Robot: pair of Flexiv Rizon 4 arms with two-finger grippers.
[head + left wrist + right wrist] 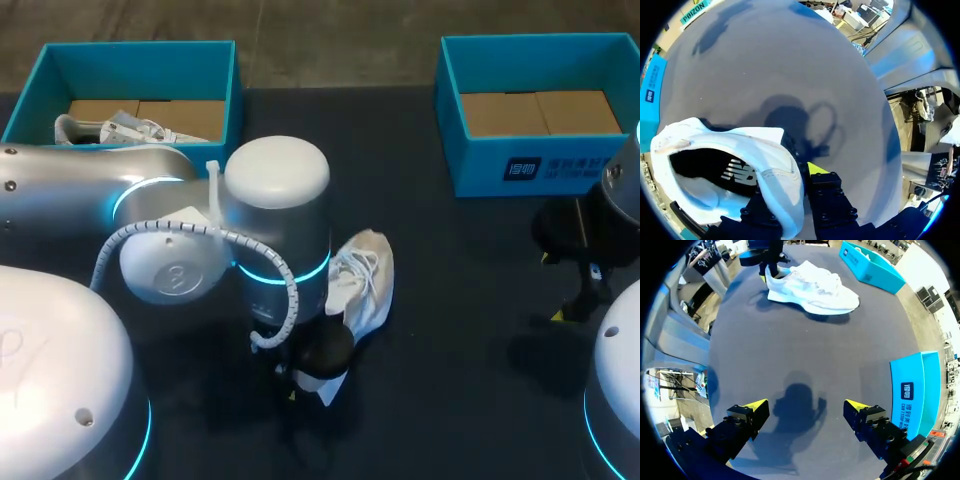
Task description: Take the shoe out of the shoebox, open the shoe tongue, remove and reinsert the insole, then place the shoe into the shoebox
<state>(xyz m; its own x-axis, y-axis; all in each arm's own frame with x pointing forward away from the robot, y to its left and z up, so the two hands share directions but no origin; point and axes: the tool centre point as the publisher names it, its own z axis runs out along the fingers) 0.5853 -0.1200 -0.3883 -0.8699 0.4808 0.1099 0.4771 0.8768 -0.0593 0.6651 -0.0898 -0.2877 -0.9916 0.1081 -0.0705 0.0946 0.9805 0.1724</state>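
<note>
At the far edge of the bench (450,300) you have 2 blue boxes. The left shoebox (225,95) holds 1 white shoe (110,130), and the right shoebox (500,165) shows only its cardboard floor. Mid-bench, your left hand (792,185) is clamped on the heel of the second white shoe (365,275), which rests on the bench. Your right hand (805,407) hangs wide, gripping nothing.
</note>
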